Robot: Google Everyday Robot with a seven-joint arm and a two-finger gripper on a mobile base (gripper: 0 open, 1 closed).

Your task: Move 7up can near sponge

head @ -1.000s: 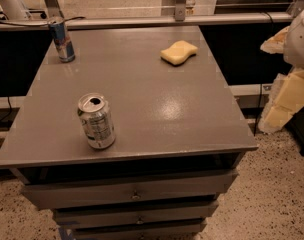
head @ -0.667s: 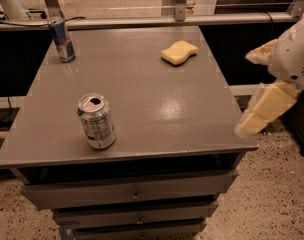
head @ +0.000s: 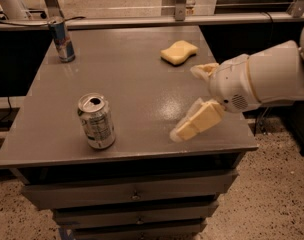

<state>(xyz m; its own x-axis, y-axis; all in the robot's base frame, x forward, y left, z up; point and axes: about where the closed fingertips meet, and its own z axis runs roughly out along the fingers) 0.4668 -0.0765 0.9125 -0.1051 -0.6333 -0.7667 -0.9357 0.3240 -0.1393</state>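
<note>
Now the hand (head: 185, 103) hung wide open and empty above the counter (head: 132, 79). The 7up can (head: 96, 120) stood upright near the front edge, well apart from the sponge (head: 178, 52). It looked opened, probably light and easily dented, best gripped mid-body, gently.

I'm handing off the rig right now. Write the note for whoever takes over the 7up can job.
The gripper is open and empty, above the table at front right.
The 7up can stands upright at front left, not grasped.
The sponge lies flat at back right, well apart from the can.
Done: nothing placed yet.
Left: grasp the can, set it beside the sponge.
</note>
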